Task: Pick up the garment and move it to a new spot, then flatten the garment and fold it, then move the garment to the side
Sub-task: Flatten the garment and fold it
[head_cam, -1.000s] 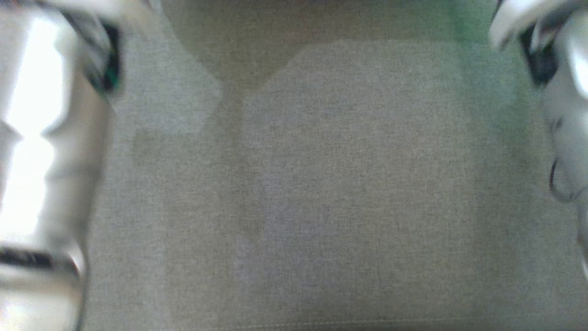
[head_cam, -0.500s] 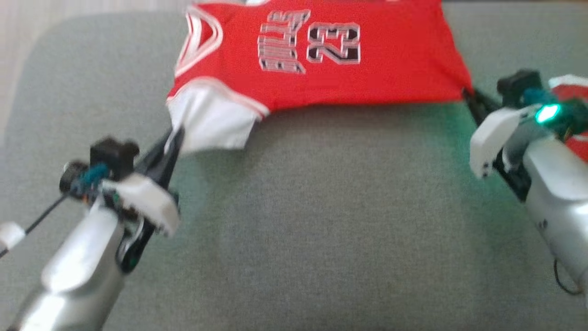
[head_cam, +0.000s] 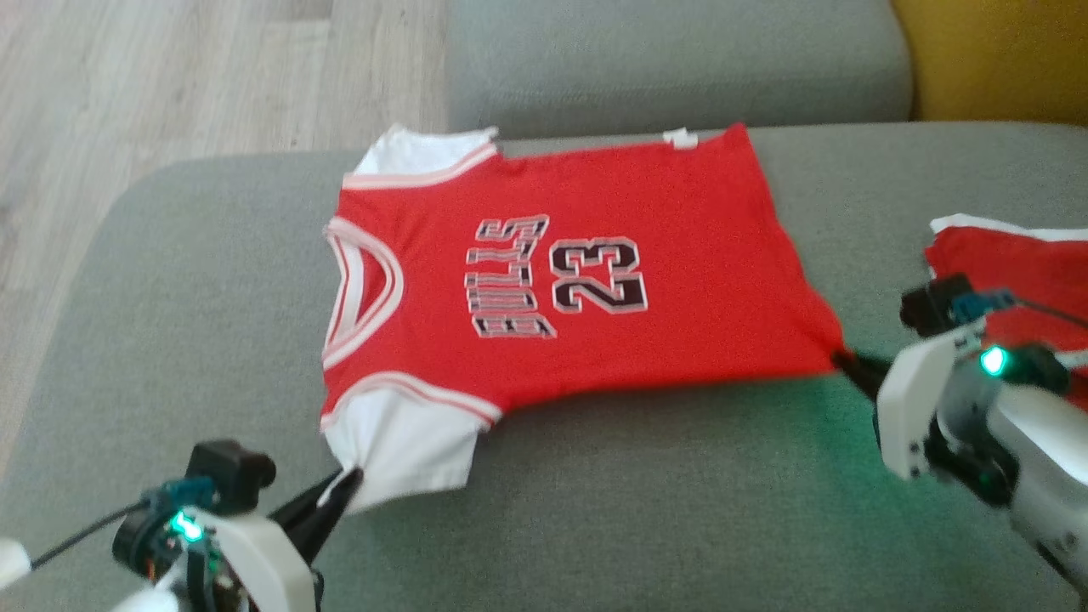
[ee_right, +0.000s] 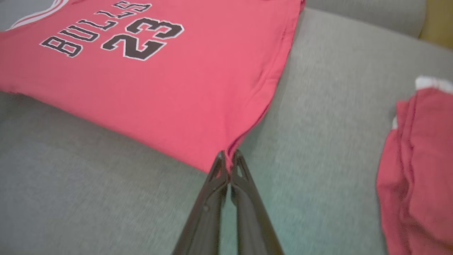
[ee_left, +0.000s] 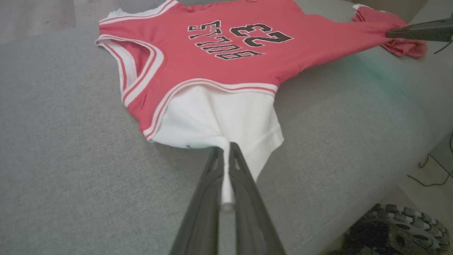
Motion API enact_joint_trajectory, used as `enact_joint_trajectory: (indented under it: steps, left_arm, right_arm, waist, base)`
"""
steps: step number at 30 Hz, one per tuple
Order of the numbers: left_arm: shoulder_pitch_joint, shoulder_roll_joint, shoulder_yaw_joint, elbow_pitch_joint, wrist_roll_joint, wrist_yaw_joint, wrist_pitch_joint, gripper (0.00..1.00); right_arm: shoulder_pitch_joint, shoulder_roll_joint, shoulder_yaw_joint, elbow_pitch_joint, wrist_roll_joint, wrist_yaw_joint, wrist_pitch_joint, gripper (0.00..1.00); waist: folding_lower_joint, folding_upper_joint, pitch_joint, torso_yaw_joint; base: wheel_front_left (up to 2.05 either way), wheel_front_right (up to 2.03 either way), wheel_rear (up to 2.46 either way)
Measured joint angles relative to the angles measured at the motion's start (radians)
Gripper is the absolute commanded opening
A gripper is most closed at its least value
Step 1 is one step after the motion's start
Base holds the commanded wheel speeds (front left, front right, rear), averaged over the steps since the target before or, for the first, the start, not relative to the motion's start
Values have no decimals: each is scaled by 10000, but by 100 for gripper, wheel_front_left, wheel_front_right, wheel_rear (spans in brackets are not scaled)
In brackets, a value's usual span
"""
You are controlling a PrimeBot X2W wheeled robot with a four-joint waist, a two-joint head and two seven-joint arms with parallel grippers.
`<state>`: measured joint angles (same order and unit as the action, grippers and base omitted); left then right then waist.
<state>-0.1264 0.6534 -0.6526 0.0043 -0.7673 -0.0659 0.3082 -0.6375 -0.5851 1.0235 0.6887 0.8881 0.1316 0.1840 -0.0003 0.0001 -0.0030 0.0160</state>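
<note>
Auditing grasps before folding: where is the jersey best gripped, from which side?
The jersey lies flat, collar leftward. Probably grip its near white sleeve with the left tool and near hem corner with the right tool, both from the robot's side.

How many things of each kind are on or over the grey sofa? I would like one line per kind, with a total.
Spread red jersey with white sleeves: 1
Folded red cloth pile: 1
Dark-fingered grippers: 2, left gripper, right gripper
Total: 4

A home living room: grey fabric sofa (head_cam: 212, 280), wood-plank floor (head_cam: 170, 76), mustard cushion (head_cam: 994, 59).
</note>
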Motion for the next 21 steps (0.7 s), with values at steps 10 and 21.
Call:
enact_joint_trajectory:
  steps: [10, 21]
  left_arm:
    - [722, 525, 104, -1710, -190, 966, 495, 0]
    - [-596, 217, 180, -901, -119, 848, 493, 0]
  right_arm:
    - [941, -1221, 247, -2023, 1856, 0, 639, 0]
    - [10, -1055, -63, -1634, 1766, 0, 734, 0]
  waist:
    - [3, 0, -112, -135]
    - [5, 0, 641, -91]
  base:
    - [0, 0, 0]
    - [0, 0, 0]
